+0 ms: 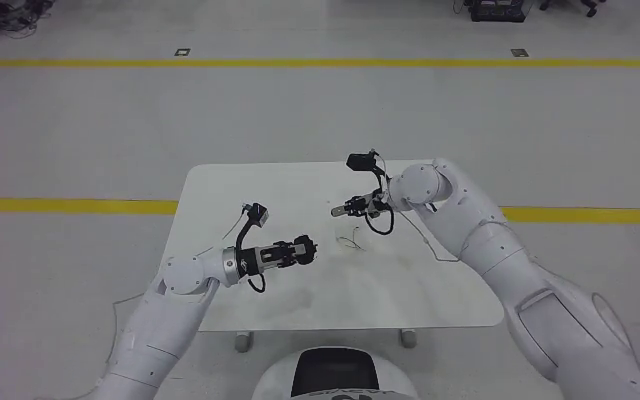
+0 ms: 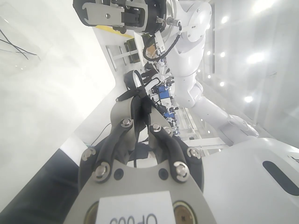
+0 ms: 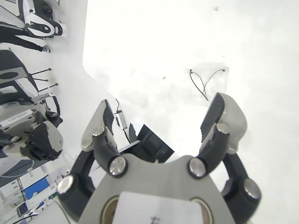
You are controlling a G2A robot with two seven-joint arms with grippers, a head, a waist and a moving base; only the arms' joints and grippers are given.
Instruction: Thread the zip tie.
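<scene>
My left gripper (image 2: 140, 102) is shut on a black zip tie (image 2: 140, 92); its head and a short end stick out past the fingertips, and the strap runs back between the fingers. In the top view it (image 1: 306, 249) hovers over the middle of the white table (image 1: 250, 190). My right gripper (image 3: 161, 110) stands open with nothing between its fingers, a little farther back and to the right (image 1: 340, 211), facing the left one. Three more black zip ties (image 3: 205, 82) (image 1: 350, 241) lie crossed on a clear tray (image 3: 222, 71), below and between both grippers.
The table's rounded edge (image 3: 85, 64) runs beside both grippers, with the room's floor beyond it. A yellow floor line (image 1: 90, 206) passes behind the table. Bare tabletop lies around the tray.
</scene>
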